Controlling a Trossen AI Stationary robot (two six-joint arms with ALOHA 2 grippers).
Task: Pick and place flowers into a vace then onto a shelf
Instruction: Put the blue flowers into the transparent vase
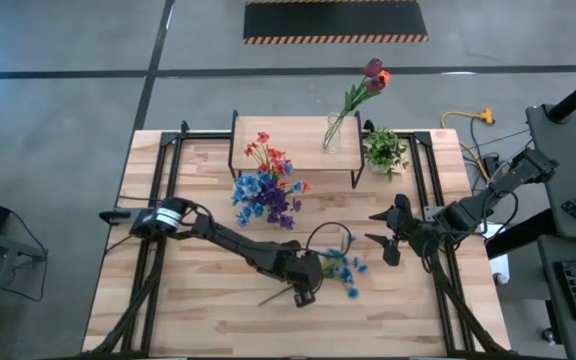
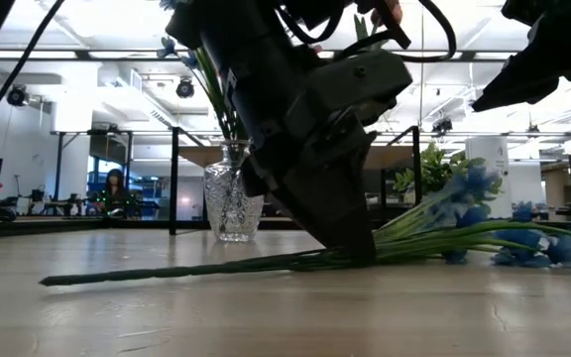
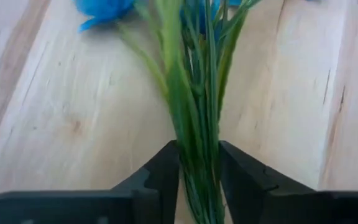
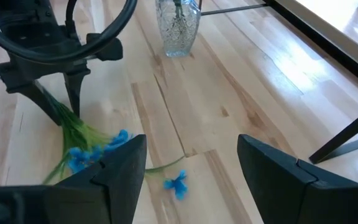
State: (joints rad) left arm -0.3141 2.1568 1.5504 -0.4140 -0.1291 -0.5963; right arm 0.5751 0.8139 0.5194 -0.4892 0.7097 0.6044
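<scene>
Table point(image 1: 168, 310) is the big wooden one, both arms over its near half. Shelf point(image 1: 293, 128) sits at the far edge, a glass vase point(image 1: 331, 135) on its plank with red and orange tulips point(image 1: 374, 76) in it already; a potted plant point(image 1: 385, 152) stands just beside the shelf's right end. A bunch of red, blue and purple flowers point(image 1: 268, 185) stands upright in front of the shelf. A second vase point(image 4: 178, 23) stands on the table holding that bunch.

Left gripper point(image 3: 199, 180) is down at table level in the middle, fingers point(image 3: 165, 171) clamped on the green stems of a blue flower spray point(image 1: 343, 268) lying flat on the wood. Right gripper point(image 4: 191, 168) hangs above the table to the right of the spray, fingers spread wide, holding nothing.
</scene>
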